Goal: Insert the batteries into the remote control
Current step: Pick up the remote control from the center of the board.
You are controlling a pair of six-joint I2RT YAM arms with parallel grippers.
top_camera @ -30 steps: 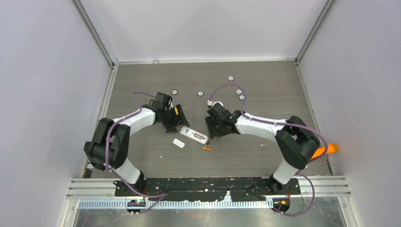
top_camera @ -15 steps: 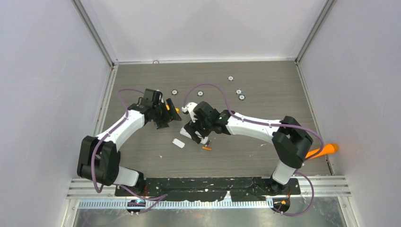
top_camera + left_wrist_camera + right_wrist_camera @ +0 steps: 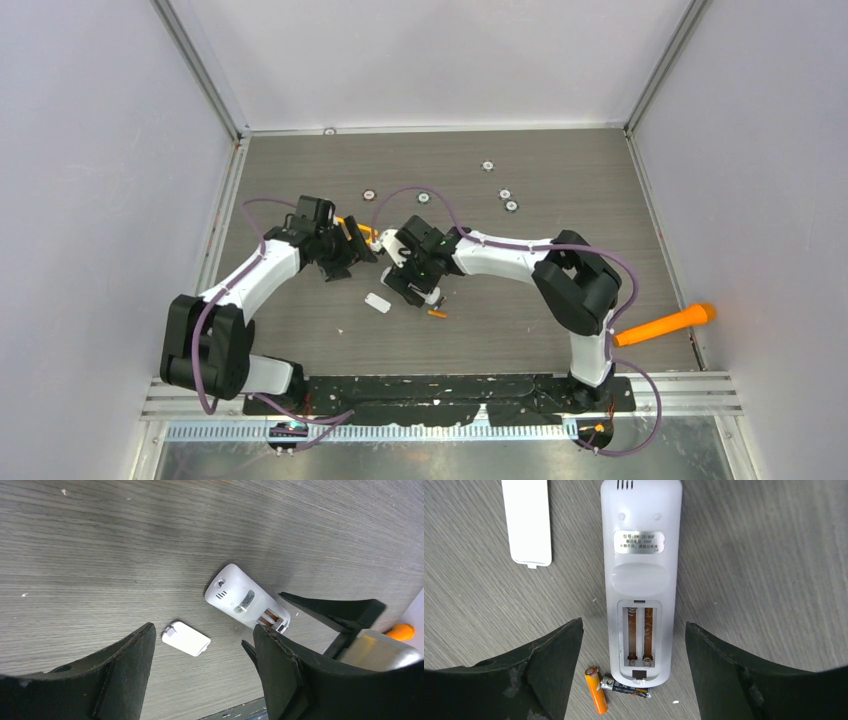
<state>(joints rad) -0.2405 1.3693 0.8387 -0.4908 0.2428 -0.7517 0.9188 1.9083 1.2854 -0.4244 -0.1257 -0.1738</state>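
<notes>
The white remote control (image 3: 641,580) lies back-up on the table, its battery bay open and empty. The orange battery (image 3: 595,690) and the dark battery (image 3: 629,687) lie touching at the remote's bay end. The orange battery also shows in the top view (image 3: 437,314). My right gripper (image 3: 634,625) is open, low over the remote, one finger on each side of the bay end. My left gripper (image 3: 204,630) is open and empty, left of the remote (image 3: 245,602). In the top view my right gripper (image 3: 412,285) hides most of the remote, and my left gripper (image 3: 352,252) is close beside it.
The small white battery cover (image 3: 526,520) lies loose beside the remote, also in the left wrist view (image 3: 186,638) and the top view (image 3: 377,302). A big orange carrot-shaped stick (image 3: 665,325) lies at the right edge. Several small round discs (image 3: 505,195) sit at the back.
My right gripper has moved left and now sits over the remote, covering it in the top view. My left gripper has drawn back a little to the left.
</notes>
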